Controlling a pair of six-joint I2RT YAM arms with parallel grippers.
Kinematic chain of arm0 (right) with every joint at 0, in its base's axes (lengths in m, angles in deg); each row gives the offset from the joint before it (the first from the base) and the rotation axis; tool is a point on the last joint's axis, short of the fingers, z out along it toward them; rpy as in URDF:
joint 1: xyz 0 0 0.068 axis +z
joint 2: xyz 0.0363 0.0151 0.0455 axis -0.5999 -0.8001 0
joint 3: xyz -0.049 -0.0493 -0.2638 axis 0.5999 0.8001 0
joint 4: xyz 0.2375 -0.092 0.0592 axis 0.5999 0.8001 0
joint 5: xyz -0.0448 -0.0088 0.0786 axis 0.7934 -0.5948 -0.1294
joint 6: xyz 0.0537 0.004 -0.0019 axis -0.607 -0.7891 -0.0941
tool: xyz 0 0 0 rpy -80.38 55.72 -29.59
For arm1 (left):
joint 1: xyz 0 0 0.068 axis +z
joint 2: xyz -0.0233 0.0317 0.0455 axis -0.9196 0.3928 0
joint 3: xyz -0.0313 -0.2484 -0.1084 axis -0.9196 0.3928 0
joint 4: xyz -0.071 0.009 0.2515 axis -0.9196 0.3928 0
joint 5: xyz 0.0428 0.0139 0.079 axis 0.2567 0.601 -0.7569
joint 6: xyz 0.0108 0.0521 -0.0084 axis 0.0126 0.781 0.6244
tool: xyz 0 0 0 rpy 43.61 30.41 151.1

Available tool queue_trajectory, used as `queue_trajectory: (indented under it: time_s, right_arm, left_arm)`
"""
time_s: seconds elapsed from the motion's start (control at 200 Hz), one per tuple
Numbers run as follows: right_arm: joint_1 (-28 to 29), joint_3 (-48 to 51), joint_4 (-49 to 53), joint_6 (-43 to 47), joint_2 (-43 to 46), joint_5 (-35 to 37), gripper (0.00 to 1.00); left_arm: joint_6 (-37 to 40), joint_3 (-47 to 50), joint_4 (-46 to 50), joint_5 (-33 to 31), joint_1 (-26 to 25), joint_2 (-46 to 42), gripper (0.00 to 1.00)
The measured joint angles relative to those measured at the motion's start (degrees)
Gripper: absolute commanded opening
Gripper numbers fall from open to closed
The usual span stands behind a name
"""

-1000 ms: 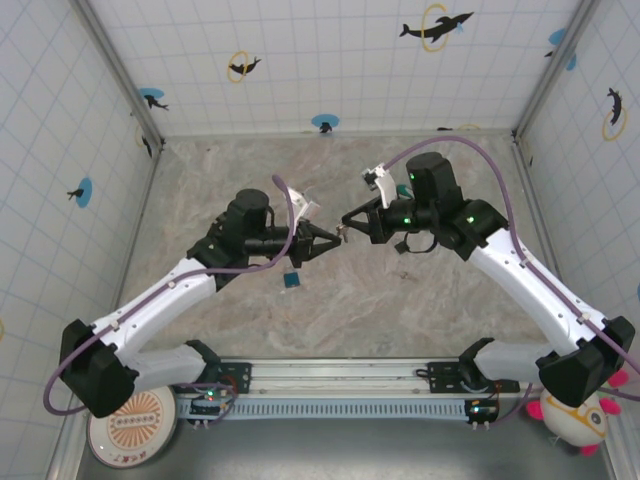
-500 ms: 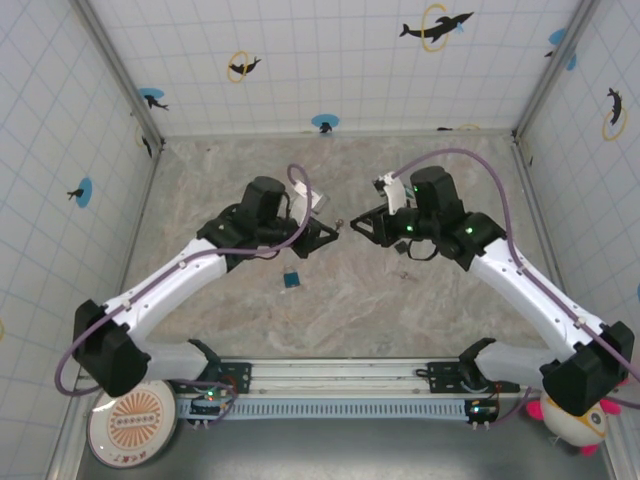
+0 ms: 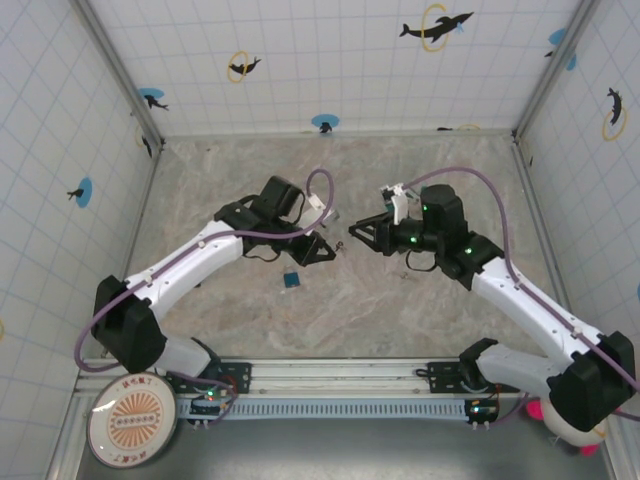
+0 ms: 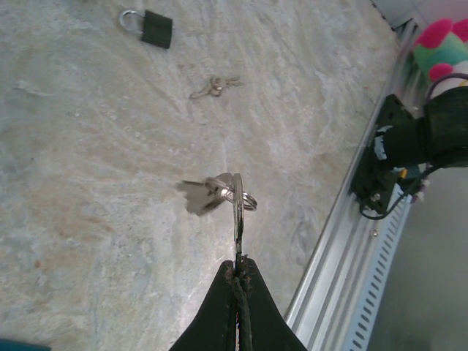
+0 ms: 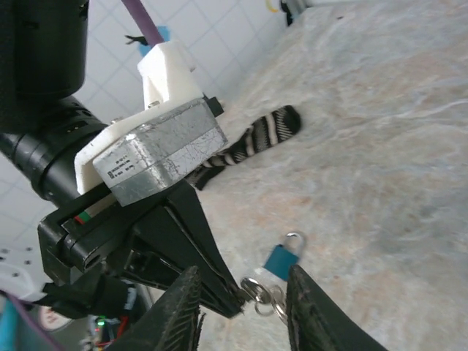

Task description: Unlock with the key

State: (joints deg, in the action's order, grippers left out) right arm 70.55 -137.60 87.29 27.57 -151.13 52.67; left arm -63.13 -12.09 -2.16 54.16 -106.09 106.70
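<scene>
**Top external.** Your left gripper (image 3: 328, 250) sits just left of the table's centre, tips pointing to 3 o'clock. A small glint of metal at those tips is the key (image 3: 340, 246). The right gripper (image 3: 352, 232) faces it from 2 o'clock, near but apart. At this size you cannot tell how its jaws stand. The blue padlock (image 3: 291, 281) lies on the marble table (image 3: 230, 170) at 7 o'clock of the left gripper, apart from both grippers. A small dark item (image 3: 403, 272) lies at 5 o'clock of the right gripper.

**Left wrist.** The left gripper (image 4: 238, 267) has its fingers pressed together, pinching the key (image 4: 238, 219), which is seen edge-on and points to 12 o'clock. A key ring (image 4: 248, 199) passes through the far end of it. A second key (image 4: 196, 197) hangs from the ring at 9 o'clock. The whole bunch is off the table. A black padlock (image 4: 151, 26) lies at 11 o'clock, with loose keys (image 4: 216, 86) between it and the bunch. A plush toy (image 4: 442, 44) sits at 2 o'clock.

**Right wrist.** The right gripper (image 5: 245, 274) stands spread, with its two black fingers (image 5: 183, 314) apart and nothing between them. Beyond the gap, the left gripper's (image 5: 219, 281) black tips carry the key ring and keys. The blue padlock (image 5: 280, 259) lies on the table at 1 o'clock of the ring. A black-and-white striped piece (image 5: 256, 146) lies further off at 12 o'clock.
</scene>
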Motion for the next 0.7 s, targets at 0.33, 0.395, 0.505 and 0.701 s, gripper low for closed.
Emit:
queue_trajectory:
  time_s: [0.33,0.395,0.505,0.701]
  right_arm:
    - [1.7,0.7,-2.1,-0.5,-2.2,-5.6,0.41]
    - [2.0,0.7,-1.9,-0.5,-2.4,-6.0,0.36]
    - [2.5,0.7,-1.8,0.2,-2.4,-6.8,0.30]
    - [2.6,0.7,-0.9,0.9,-2.7,-7.4,0.28]
  left_arm:
    - [0.8,-0.6,-1.3,5.7,0.0,-4.2,0.00]
    - [0.8,-0.6,-1.6,6.1,0.0,-4.3,0.00]
    - [0.8,-0.6,-1.9,6.2,0.0,-4.3,0.00]
    - [0.8,-0.6,-2.2,6.5,0.0,-4.3,0.00]
